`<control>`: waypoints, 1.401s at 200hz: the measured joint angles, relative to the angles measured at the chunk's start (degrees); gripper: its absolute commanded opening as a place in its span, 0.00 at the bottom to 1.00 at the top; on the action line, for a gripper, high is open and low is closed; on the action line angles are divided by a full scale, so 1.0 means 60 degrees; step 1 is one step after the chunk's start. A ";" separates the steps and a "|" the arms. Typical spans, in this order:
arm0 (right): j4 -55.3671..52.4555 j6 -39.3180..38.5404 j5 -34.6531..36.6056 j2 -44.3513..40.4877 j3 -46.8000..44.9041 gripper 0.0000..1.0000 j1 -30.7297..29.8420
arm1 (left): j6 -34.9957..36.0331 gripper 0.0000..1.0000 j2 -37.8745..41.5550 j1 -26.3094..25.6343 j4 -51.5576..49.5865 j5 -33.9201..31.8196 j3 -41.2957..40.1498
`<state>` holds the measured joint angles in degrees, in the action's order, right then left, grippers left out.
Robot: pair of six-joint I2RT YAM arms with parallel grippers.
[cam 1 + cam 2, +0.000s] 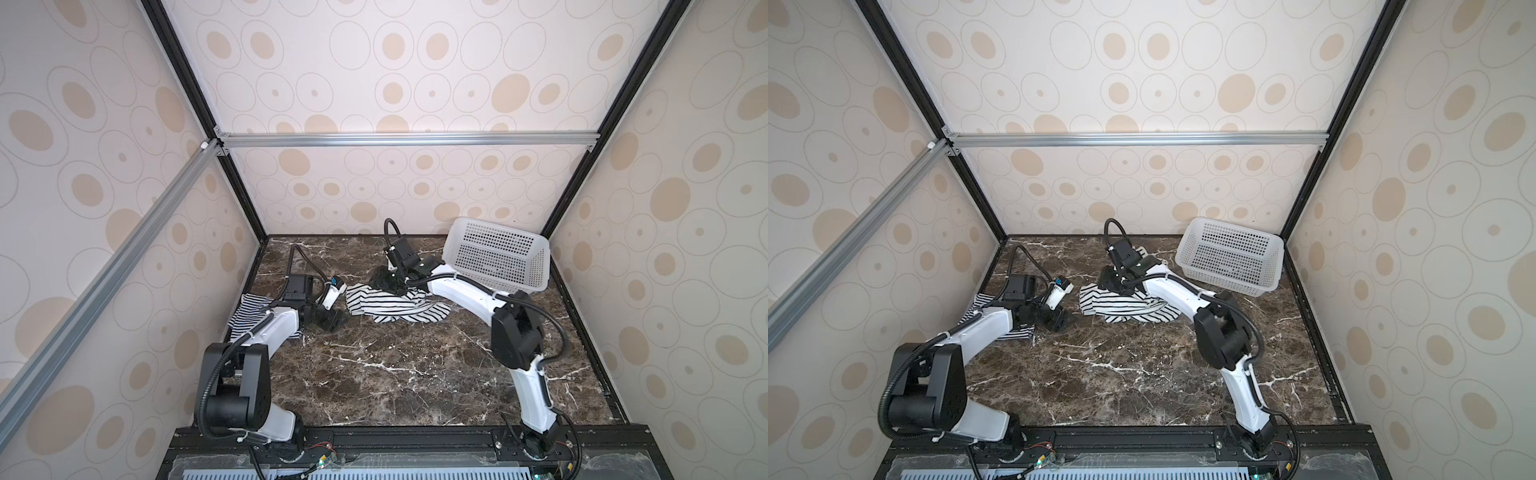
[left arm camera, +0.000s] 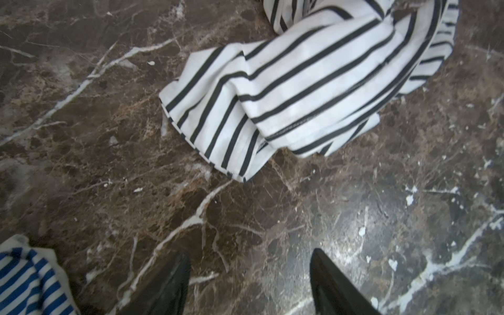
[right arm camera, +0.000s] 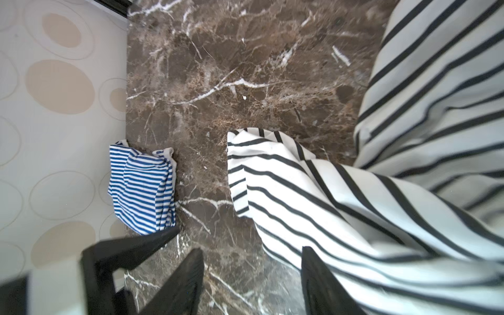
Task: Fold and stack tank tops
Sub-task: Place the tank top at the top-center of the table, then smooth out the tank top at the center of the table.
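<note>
A white tank top with wide-spaced black stripes (image 1: pixel 395 307) (image 1: pixel 1125 305) lies crumpled on the marble at mid-table. My right gripper (image 1: pixel 388 282) (image 3: pixel 252 252) hovers over its far edge, open, with bare marble between the fingers and the cloth (image 3: pixel 354 204) beside one finger. The densely striped blue-and-white tank top (image 1: pixel 249 309) (image 3: pixel 141 188) lies folded at the left wall, partly under my left arm. My left gripper (image 1: pixel 332 321) (image 2: pixel 251 256) is open over bare marble between the two tops, with the wide-striped top (image 2: pixel 300 90) ahead of it.
A white perforated basket (image 1: pixel 494 257) (image 1: pixel 1229 259) sits tilted in the back right corner, close behind my right arm. Patterned walls enclose the marble table (image 1: pixel 395 374) on three sides. The black rail with both arm bases runs along the front edge.
</note>
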<state>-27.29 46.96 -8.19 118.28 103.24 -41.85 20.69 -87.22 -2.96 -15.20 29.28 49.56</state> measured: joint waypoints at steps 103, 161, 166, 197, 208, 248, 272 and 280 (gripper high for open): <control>0.0255 -0.0204 0.1836 -0.4146 -0.5034 0.49 -0.0040 | -0.0492 0.53 -0.1147 -0.0969 0.1031 -0.1446 0.0408; 0.0273 0.0073 0.2007 -0.4728 -0.6510 0.49 -0.0040 | -0.0525 0.53 -0.1843 -0.1519 0.1279 -0.2393 0.0521; 0.0280 0.0095 0.2025 -0.4812 -0.6575 0.49 -0.0040 | -0.0528 0.53 -0.1861 -0.1548 0.1297 -0.2437 0.0528; 0.0412 0.0284 0.2160 -0.5315 -0.7031 0.49 -0.0004 | -0.0568 0.50 -0.2018 -0.1636 0.1388 -0.2841 0.0696; 0.0430 0.0317 0.2171 -0.5388 -0.7147 0.49 0.0011 | -0.0579 0.47 -0.2095 -0.1654 0.1435 -0.2973 0.0772; 0.0444 0.0393 0.2215 -0.5650 -0.7453 0.48 0.0244 | -0.0605 0.44 -0.2364 -0.1676 0.1410 -0.3213 0.1024; 0.0455 0.0415 0.2244 -0.5890 -0.7461 0.48 0.0368 | -0.0612 0.45 -0.2521 -0.1679 0.1362 -0.3224 0.1158; 0.0455 0.0419 0.2266 -0.5956 -0.7461 0.48 0.0397 | -0.0612 0.45 -0.2517 -0.1679 0.1311 -0.3209 0.1158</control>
<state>-24.56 49.47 5.41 82.54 58.48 -39.46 17.02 -102.32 -13.04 -7.33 10.02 56.51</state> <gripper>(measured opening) 0.486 0.450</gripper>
